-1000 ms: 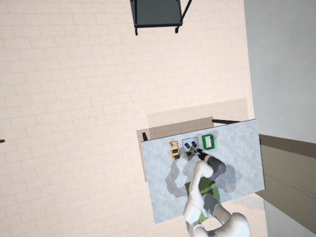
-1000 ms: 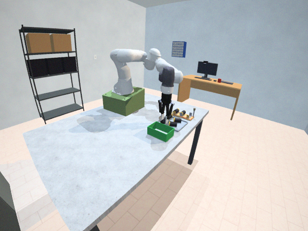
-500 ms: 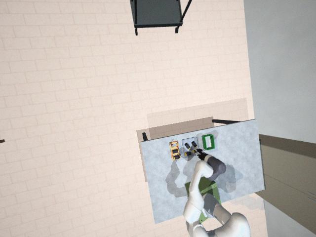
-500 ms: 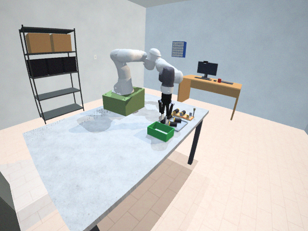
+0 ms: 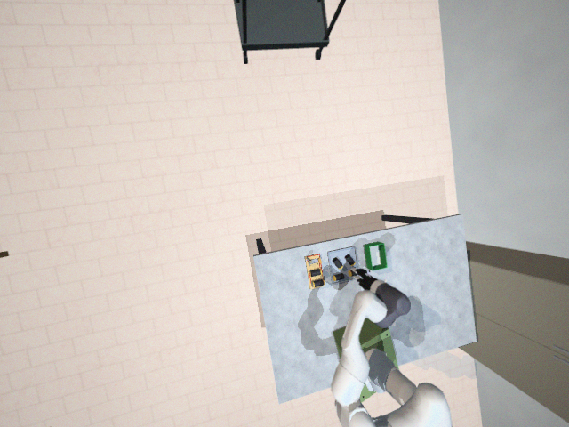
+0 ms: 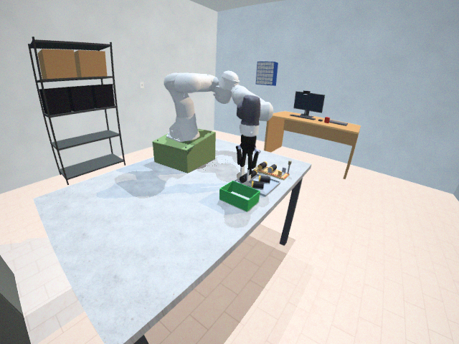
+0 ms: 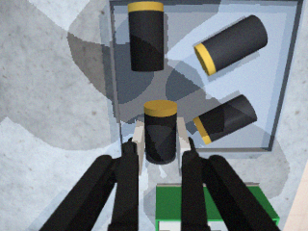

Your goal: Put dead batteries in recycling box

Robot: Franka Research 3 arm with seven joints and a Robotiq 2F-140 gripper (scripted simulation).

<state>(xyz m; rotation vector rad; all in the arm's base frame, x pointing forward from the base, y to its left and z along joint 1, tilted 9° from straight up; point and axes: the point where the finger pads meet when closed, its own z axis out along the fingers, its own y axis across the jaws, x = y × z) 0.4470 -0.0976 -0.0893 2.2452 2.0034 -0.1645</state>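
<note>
Black cylindrical yellow-ended battery (image 5: 350, 273) (image 6: 243, 178) (image 7: 160, 137) clamped in my black two-finger gripper (image 5: 355, 272) (image 6: 246, 175) (image 7: 160, 128); open green box (image 5: 368, 258) (image 6: 236, 198), wrist-view 5 o'clock, looks empty: zero binned, three left.

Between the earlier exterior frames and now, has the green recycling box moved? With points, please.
No. In the exterior view, the green recycling box (image 5: 366, 257) (image 6: 237, 200) (image 7: 213, 204) sits at the same place relative to the table's (image 5: 293, 367) (image 6: 129, 259) near edge.
</note>
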